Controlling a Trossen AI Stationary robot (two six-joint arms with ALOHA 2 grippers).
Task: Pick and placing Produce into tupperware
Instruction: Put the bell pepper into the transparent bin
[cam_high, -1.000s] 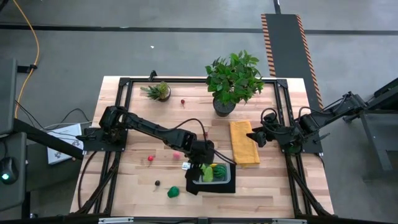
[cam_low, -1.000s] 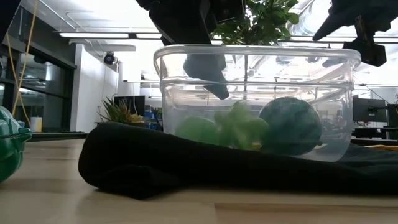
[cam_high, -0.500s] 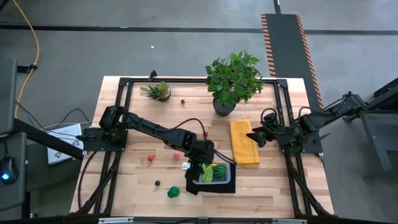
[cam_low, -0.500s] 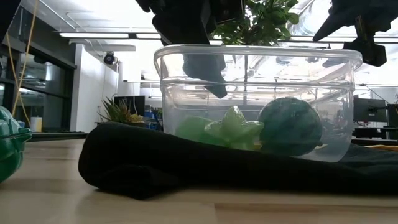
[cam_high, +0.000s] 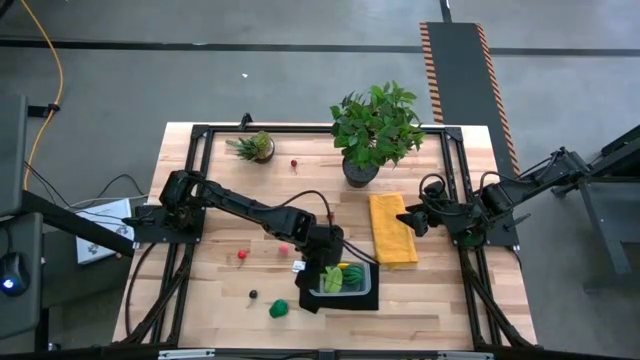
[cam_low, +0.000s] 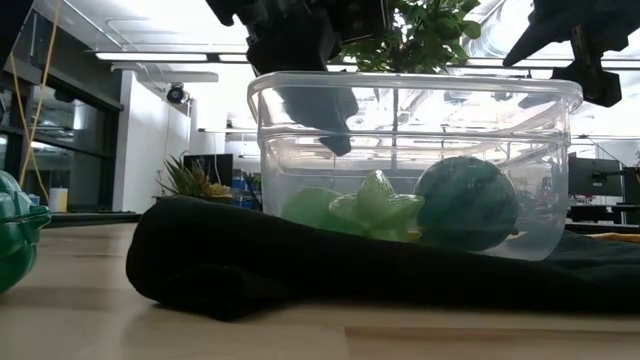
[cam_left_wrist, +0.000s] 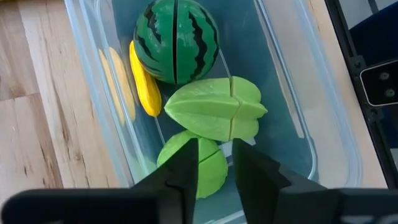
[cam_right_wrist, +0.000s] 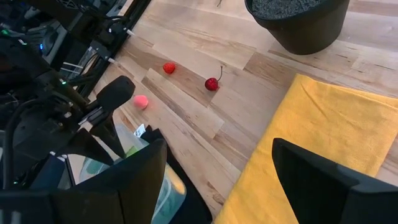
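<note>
Left gripper (cam_left_wrist: 214, 165) hangs just above the clear rectangular plastic tupperware (cam_high: 347, 279), its two dark fingers parted by a narrow gap and holding nothing. Inside the container lie a round striped green toy watermelon (cam_left_wrist: 176, 40), a slim yellow piece (cam_left_wrist: 143, 82) beside it, a pale green ridged star-fruit shape (cam_left_wrist: 214, 109) and another pale green piece (cam_left_wrist: 208, 167) directly under the fingertips. From table height the star-fruit shape (cam_low: 378, 205) sits between a light green piece and the dark melon (cam_low: 467, 202).

That tupperware (cam_low: 410, 160) rests on a crumpled black mat (cam_low: 250, 265) toward the near edge of the wooden table (cam_high: 210, 290). Loose produce lies to its left: a green rounded piece (cam_high: 279, 308) just off the mat, a small dark berry (cam_high: 253, 294), a small red piece (cam_high: 242, 255) and a round pink one (cam_high: 284, 248) beside the arm. A cherry-like red piece (cam_right_wrist: 212, 83) lies farther back.

Right gripper (cam_high: 412, 220) waits with fingers wide apart and empty, over the folded yellow cloth (cam_high: 392, 228), near a big leafy potted plant (cam_high: 375, 128).
</note>
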